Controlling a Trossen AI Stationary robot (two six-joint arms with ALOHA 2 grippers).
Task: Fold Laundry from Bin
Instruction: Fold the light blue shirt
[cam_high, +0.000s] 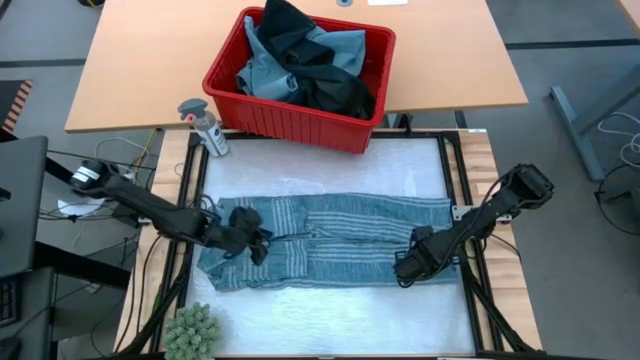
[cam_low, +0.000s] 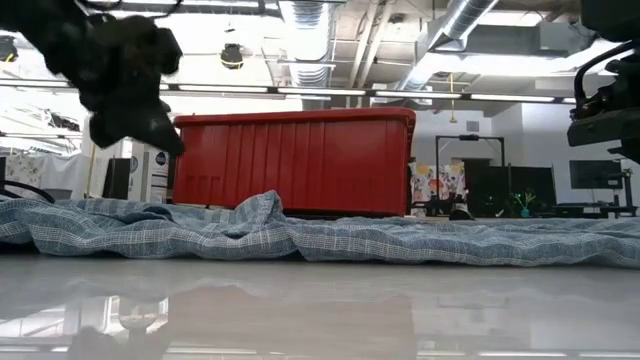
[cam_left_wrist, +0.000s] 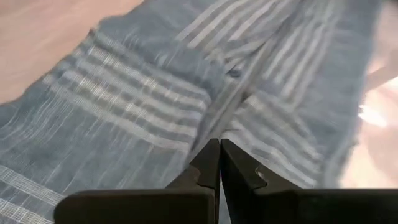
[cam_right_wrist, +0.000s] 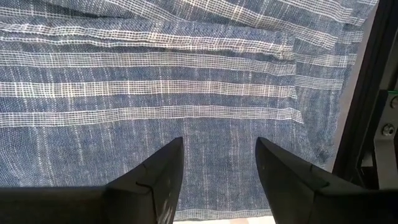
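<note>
Overhead: a grey-blue striped garment (cam_high: 330, 240) lies spread flat across the white work mat (cam_high: 330, 320), w/ 2 dark arms over it. Left gripper (cam_high: 262, 243) sits above the cloth's left part, fingers pressed together, nothing between them. Right gripper (cam_high: 405, 270) is at the cloth's right part near its front edge — fingers apart, holding nothing. Red bin (cam_high: 290, 125), behind the mat, holds more laundry (cam_high: 300, 65) — light blue & black.

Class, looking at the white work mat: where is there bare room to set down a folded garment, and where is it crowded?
Free: the white strip between the red bin and the striped garment, and the strip in front of the garment, right of the green plant. Crowded: the garment's ends, under the left hand and right hand.
</note>
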